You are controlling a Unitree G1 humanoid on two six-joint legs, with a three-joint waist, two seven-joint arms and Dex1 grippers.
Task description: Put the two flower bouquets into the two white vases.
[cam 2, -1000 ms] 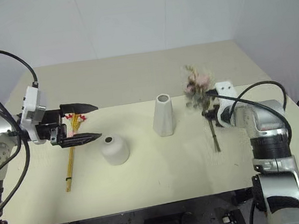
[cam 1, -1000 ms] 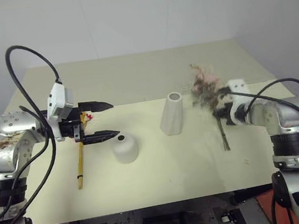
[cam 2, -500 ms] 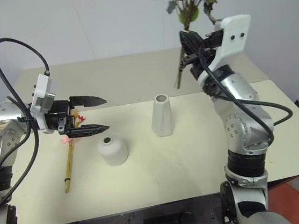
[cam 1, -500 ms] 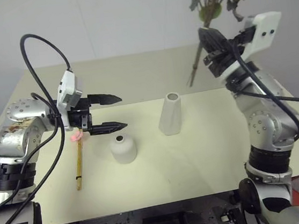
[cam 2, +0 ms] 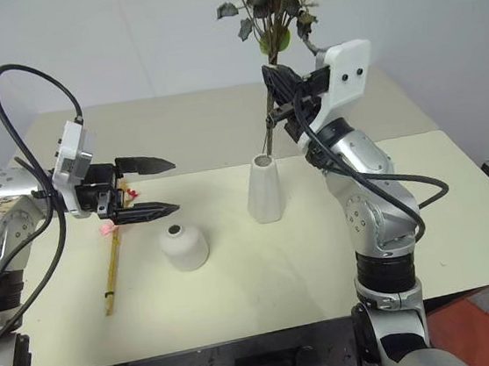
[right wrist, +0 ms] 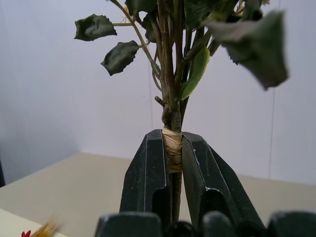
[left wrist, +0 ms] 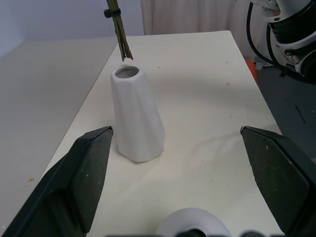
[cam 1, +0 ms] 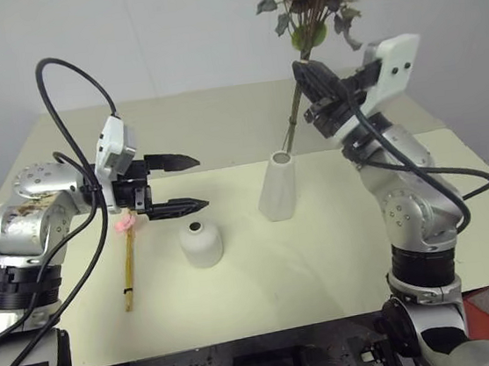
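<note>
You are looking at even, soft indoor light, faint shadows lying under things on the worktop (cam 1: pixel 264 278), no glare showing, nearest leaves (right wrist: pixel 256 44) blurring in the right wrist view.

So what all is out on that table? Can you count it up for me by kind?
White vases: 2, a tall tapered one and a short domed one.
Flower bunches: 2, a leafy rose bunch held upright above the tall vase by the right gripper, and a thin golden-stalked bunch lying on the table.
Total: 4.
</note>
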